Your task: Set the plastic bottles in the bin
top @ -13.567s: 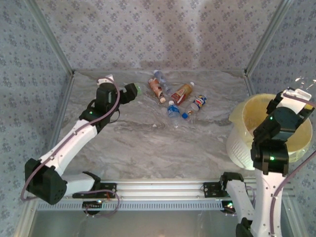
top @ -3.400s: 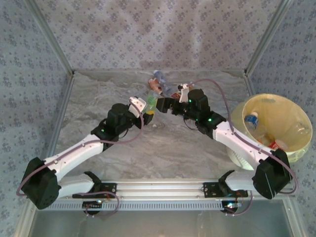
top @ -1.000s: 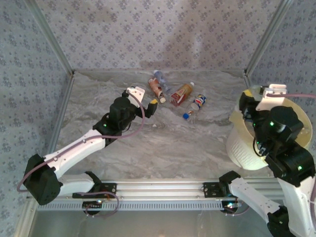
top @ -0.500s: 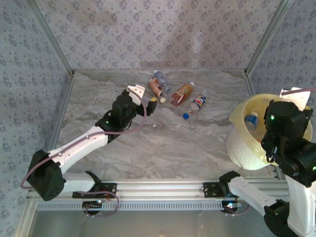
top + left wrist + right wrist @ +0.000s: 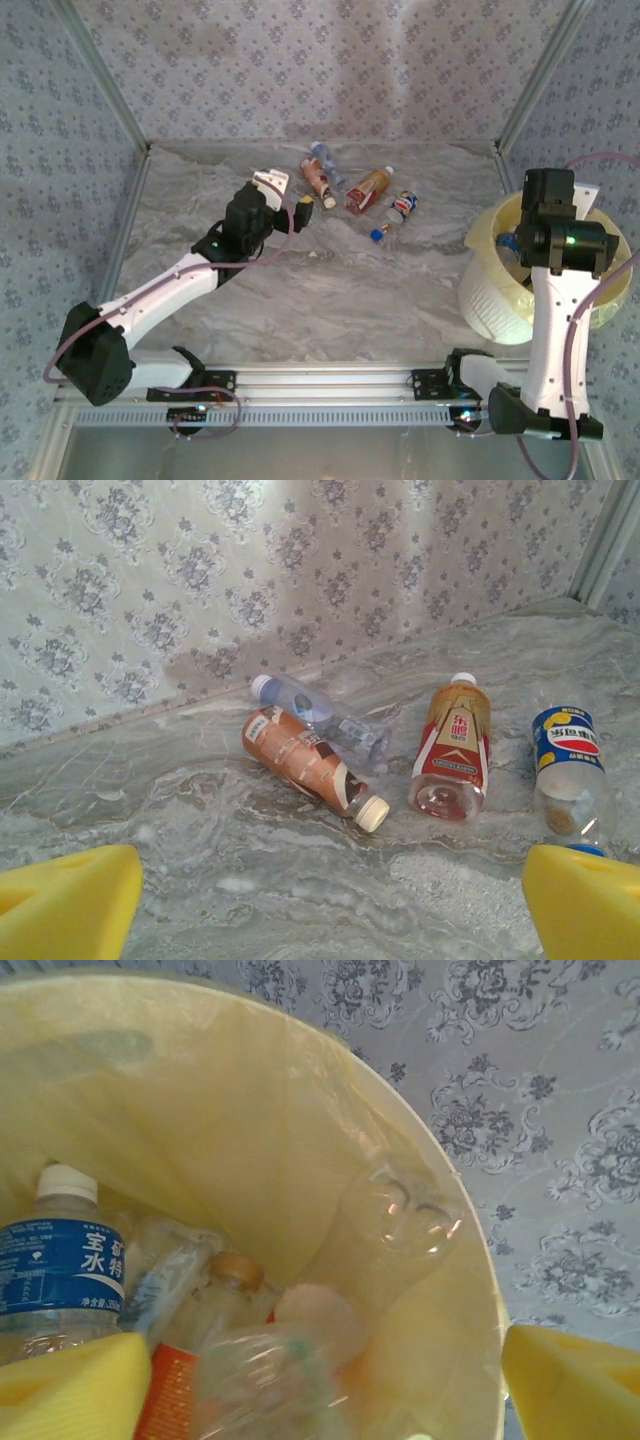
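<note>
4 bottles (image 5: pixel 366 190) on table (image 5: pixel 300 300) (nr wall (image 5: pixel 320 70)); bin (image 5: pixel 488 292) rt.

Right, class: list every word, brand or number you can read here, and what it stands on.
"宝" above "水特": blue label of the white-capped bottle in the bin.
Small print beneath it: too small to read.
Orange bottle on the table: "东鹏"; blue-label bottle: "百事可乐"; brown-label bottle: print blurred, unreadable.

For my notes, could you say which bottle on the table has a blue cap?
The rightmost bottle, blue-and-white label; the other three have white or cream caps.
</note>
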`<action>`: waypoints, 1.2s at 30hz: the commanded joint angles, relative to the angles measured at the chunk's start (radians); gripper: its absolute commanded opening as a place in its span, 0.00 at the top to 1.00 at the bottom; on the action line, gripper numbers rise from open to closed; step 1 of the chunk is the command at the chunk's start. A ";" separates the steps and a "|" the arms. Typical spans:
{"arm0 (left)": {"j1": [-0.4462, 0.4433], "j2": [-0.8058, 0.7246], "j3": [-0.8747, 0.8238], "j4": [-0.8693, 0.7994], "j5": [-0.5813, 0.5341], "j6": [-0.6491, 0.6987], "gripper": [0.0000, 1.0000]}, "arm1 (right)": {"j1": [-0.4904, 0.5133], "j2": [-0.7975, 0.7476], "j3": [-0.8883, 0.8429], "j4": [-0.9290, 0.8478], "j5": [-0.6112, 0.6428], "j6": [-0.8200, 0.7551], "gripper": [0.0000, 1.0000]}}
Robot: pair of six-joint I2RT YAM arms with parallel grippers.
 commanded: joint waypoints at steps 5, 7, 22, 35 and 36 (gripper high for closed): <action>0.021 -0.009 0.035 -0.017 0.010 -0.037 0.02 | -0.008 -0.029 0.029 0.076 -0.077 -0.014 0.00; 0.026 -0.008 0.035 -0.020 0.010 -0.048 0.03 | -0.003 -0.033 0.033 0.092 -0.114 -0.014 0.00; 0.118 -0.033 -0.006 -0.071 -0.014 -0.243 0.02 | 0.481 0.073 0.143 0.324 -0.348 0.045 0.00; 0.195 -0.127 -0.086 -0.140 -0.051 -0.343 0.02 | 0.604 0.442 0.028 0.764 -0.562 0.241 0.00; 0.199 -0.136 -0.090 -0.150 -0.055 -0.344 0.02 | 0.596 0.468 0.023 0.783 -0.550 0.259 0.00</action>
